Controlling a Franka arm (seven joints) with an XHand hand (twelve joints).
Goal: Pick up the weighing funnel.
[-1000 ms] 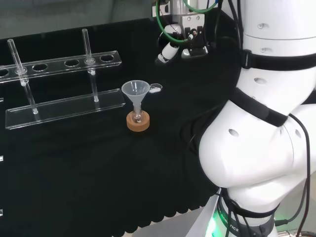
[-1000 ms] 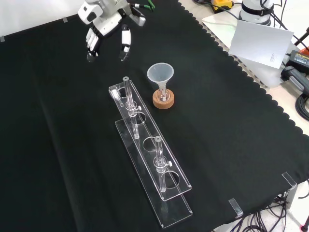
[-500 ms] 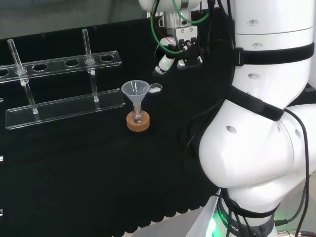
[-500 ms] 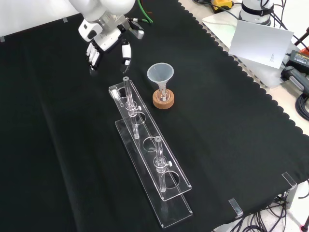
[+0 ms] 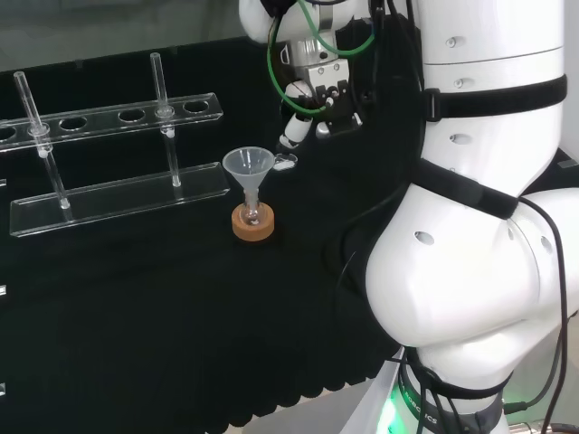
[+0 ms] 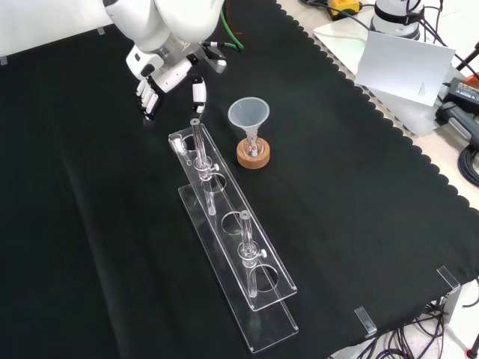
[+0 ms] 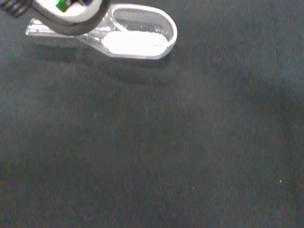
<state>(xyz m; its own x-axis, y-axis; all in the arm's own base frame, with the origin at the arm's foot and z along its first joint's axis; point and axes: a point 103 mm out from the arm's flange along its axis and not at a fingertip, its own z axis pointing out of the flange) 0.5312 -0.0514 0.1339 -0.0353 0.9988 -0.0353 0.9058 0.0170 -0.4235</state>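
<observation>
Noted hand (image 6: 166, 75) above cloth (image 6: 90, 224), fingers (image 6: 198, 91) straight, spread, pointing down, nothing btwn them. Found weighing funnel (image 5: 285, 163) flat on cloth, not gripped, near fingertips and just right of funnel (image 5: 249, 167) mouth in head view. Saw white patch in its scoop, wrist view. Logged funnel upright, stem in small flask on cork ring (image 5: 253, 226). Clear rack (image 6: 232, 247) w/ two posts alongside.

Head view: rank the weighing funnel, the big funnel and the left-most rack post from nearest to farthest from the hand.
1. Weighing funnel, just below the hand.
2. Funnel, to the hand's lower left.
3. Left rack post, at the view's far left.
</observation>
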